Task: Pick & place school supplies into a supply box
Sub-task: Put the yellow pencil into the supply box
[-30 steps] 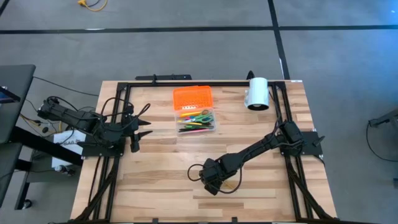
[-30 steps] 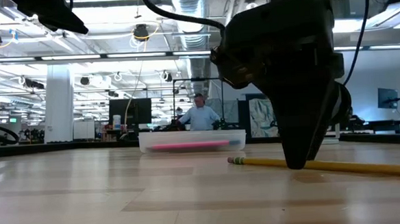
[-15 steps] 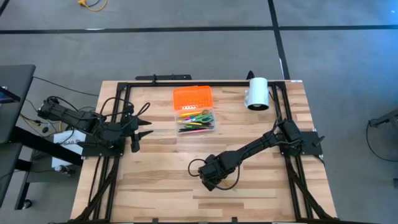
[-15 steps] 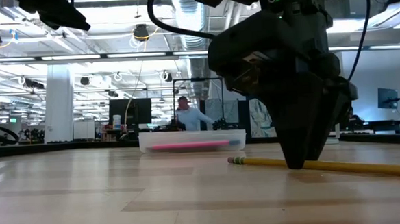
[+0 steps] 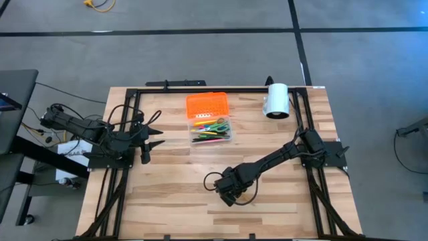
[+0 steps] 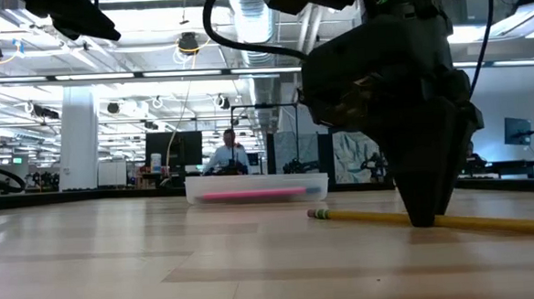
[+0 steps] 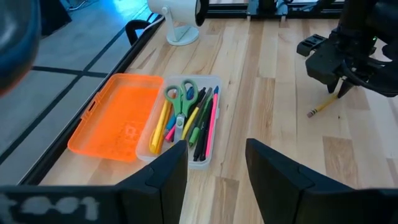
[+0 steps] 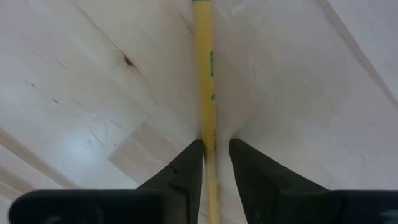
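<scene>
A yellow pencil [image 6: 362,217] lies flat on the table's near middle, also seen in the left wrist view [image 7: 323,106]. My right gripper [image 6: 422,219] points down on it, still closing around the shaft [image 8: 208,93]. The supply box [image 5: 212,130] is a clear case with its orange lid [image 5: 206,105] folded open. It rests on its base at the far middle and holds pens, pencils and green-handled scissors [image 7: 181,94]. My left gripper [image 5: 159,130] waits open at the table's left side. My right gripper is closing on the yellow pencil's shaft [image 8: 209,134], which is between its two fingertips [image 8: 189,165], some way in from the eraser end [image 6: 318,215]. The fingers come from above, pointing down, and lie across the pencil. The pencil lies flat on the table along its whole length.
A white cylinder [image 5: 277,100] stands on a round base at the far right, next to the black frame rail [image 5: 200,89]. Bare wood stretches between the box and the right gripper. A person [image 6: 223,156] is in the room behind the table.
My right gripper has shifted a little toward the table's right along the pencil, staying low on the table. The pencil still lies on the wood. The person in the background has walked to the left.
</scene>
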Controlling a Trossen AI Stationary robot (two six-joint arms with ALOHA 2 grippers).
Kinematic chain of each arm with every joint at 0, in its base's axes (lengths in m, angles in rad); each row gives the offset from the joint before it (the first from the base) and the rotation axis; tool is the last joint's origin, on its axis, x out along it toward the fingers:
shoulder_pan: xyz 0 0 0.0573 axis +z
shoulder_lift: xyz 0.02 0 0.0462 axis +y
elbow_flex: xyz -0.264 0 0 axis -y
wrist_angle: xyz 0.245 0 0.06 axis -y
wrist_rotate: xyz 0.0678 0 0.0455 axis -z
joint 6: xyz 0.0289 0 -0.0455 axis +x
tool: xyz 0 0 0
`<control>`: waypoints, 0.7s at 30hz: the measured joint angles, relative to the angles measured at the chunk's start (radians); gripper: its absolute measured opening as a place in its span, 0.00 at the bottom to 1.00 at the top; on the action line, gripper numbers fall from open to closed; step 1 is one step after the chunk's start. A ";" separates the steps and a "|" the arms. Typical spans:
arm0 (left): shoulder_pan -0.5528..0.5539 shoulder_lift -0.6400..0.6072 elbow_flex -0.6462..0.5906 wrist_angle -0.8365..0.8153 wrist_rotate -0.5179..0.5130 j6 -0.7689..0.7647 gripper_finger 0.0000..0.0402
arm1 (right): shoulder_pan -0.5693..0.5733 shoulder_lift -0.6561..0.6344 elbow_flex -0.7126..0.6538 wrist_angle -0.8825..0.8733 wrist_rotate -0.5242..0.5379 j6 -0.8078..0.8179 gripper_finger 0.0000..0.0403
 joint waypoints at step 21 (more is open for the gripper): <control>0.000 0.000 0.000 0.053 0.004 -0.003 0.38 | -0.003 -0.002 -0.017 0.001 0.039 -0.018 0.02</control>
